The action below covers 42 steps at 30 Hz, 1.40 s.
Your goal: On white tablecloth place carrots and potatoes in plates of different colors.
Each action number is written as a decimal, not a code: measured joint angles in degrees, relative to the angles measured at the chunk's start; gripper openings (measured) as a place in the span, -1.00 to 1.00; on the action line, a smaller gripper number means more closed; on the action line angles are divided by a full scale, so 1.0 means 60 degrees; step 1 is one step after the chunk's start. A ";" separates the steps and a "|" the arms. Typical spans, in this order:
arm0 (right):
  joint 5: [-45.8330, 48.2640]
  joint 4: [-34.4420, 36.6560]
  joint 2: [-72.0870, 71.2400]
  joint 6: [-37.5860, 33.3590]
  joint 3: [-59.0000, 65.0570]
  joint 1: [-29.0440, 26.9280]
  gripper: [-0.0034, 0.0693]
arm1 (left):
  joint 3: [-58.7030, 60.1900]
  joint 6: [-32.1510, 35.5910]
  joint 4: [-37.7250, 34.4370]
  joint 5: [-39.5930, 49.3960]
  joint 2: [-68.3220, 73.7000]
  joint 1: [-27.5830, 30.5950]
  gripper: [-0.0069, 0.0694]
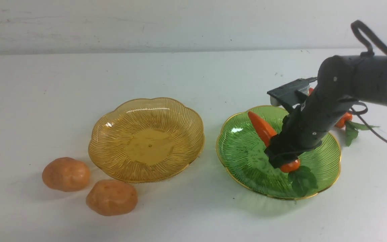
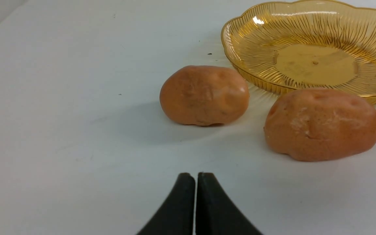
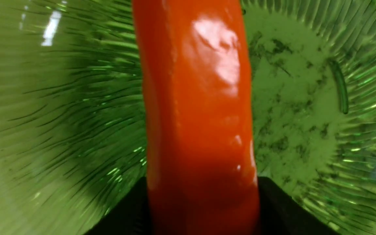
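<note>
Nearest, the left claw [image 2: 196, 182] is pressed shut and holds nothing, well above the cloth [image 1: 193, 77]. Beyond it, a potato [image 1: 112, 197] and a second potato [image 1: 66, 174] lie on the cloth at 7 and 8 o'clock of the amber plate [image 1: 146, 144], which has nothing in it. To the right, the right claw [image 1: 281, 159] grips a carrot [image 1: 262, 127] near its thick end, low over the green plate [image 1: 237, 148]. The tip points to 11 o'clock. I cannot tell if it touches the plate. Farthest, a second carrot [image 1: 344, 119] lies on the cloth at 2 o'clock of the green plate, partly hidden by the arm. I judge about a quarter is done: this carrot needs release, then one carrot and both potatoes are left
</note>
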 joint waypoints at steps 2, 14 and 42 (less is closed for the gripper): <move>-0.0031 -0.0041 0.0102 -0.0009 0.0000 0.0000 0.09 | 0.0000 0.0000 0.0000 0.0000 0.0000 0.0000 -0.83; 0.1953 -0.0843 0.0140 0.0922 -0.1982 0.0000 0.88 | 0.0000 0.0073 0.0039 -0.0036 0.0000 0.0000 -0.83; 0.0105 -0.1966 0.2941 0.1501 -0.5194 -0.2817 0.63 | -0.0984 -0.2739 -0.8022 -0.2009 0.0015 0.0000 -0.83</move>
